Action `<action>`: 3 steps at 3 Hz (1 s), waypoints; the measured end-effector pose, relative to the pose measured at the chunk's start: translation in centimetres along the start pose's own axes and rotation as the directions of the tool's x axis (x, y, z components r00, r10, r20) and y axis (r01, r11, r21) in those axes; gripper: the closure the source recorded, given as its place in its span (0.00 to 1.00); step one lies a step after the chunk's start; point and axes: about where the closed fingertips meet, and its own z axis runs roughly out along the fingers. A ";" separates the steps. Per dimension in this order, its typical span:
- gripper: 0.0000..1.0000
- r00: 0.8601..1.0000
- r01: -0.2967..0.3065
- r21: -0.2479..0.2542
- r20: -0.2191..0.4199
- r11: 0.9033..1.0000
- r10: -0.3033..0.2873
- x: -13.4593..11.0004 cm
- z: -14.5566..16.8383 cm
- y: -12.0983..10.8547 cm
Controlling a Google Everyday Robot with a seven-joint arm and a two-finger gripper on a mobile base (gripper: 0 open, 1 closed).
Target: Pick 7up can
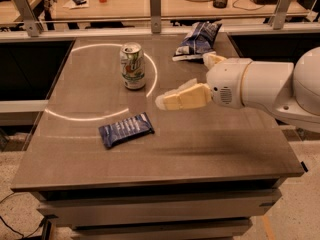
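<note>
The 7up can [132, 66] stands upright on the grey table [210, 149], towards the back and left of centre. It is white and green with a silver top. My gripper [183, 80] comes in from the right on a large white arm [260, 86]. It hovers over the table just right of the can and a little nearer than it, apart from it. Its cream fingers [182, 96] are spread open with nothing between them.
A dark blue snack packet [126, 130] lies flat in front of the can. A crumpled blue and white snack bag [197, 40] lies at the back right. A bright ring of light curves across the tabletop. A rail and desks stand behind the table.
</note>
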 end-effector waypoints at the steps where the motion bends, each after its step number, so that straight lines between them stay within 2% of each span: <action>1: 0.00 1.000 0.013 -0.002 0.009 1.000 -0.013 -0.1 0.2 -0.2; 2: 0.00 0.998 0.041 -0.057 0.045 0.998 -0.038 -0.3 1.8 0.2; 3: 0.00 0.998 0.042 -0.109 0.057 0.993 -0.036 0.6 4.3 0.2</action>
